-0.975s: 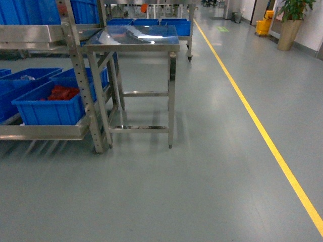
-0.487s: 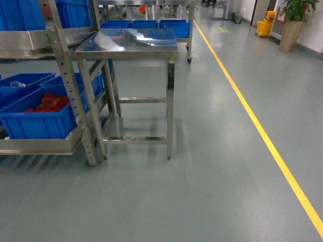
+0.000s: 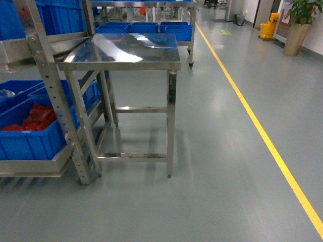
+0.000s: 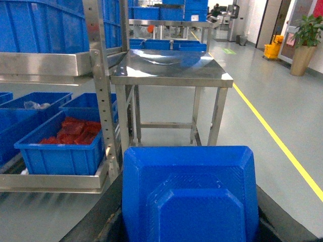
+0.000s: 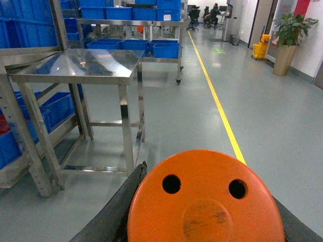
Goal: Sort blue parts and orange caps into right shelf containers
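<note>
A bright-blue blocky part (image 4: 189, 196) fills the bottom of the left wrist view, and my left gripper (image 4: 189, 204) is shut on it, with a dark finger (image 4: 98, 219) showing on each side. In the right wrist view my right gripper (image 5: 204, 209) is shut on an orange cap (image 5: 204, 201), whose round end with two holes faces the camera. The steel shelf (image 3: 50, 96) stands at the left and carries blue containers (image 3: 30, 143); one holds red pieces (image 4: 73, 132). Neither gripper shows in the head view.
A stainless-steel table (image 3: 126, 50) stands beside the shelf, straight ahead. More blue bins (image 3: 146, 27) sit on a rack behind it. A yellow floor line (image 3: 262, 136) runs along the right, with grey floor on both sides. A potted plant (image 3: 298, 25) stands at the far right.
The table and shelf have grown larger and slid left and down in the head view; the view has come closer to them.
</note>
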Controlling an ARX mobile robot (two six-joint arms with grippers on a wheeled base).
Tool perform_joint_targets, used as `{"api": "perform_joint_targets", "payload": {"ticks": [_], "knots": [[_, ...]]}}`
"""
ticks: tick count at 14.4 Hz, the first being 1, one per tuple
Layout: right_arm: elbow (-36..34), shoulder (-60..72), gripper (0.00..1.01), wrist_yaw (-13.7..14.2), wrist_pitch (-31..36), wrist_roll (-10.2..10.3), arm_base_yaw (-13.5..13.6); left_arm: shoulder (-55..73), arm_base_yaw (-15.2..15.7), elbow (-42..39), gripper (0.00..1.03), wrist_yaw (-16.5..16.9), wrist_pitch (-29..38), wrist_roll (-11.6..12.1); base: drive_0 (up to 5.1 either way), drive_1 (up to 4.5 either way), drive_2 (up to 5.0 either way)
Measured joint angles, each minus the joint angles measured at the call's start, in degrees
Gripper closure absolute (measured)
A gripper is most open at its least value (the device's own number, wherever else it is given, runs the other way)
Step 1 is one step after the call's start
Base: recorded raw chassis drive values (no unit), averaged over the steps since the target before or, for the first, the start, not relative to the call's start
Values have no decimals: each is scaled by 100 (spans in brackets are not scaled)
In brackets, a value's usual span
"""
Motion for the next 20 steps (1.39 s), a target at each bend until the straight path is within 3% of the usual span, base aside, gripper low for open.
{"api": "perform_joint_targets", "payload": {"ticks": [12,20], "knots": [[0,0,57,2,-2,7,0,0,0,0,60,-2,20,2,0,422,-421],[2,0,57,15,9,7,0,0,0,0,60,0,0,0,0,0,0]]}}
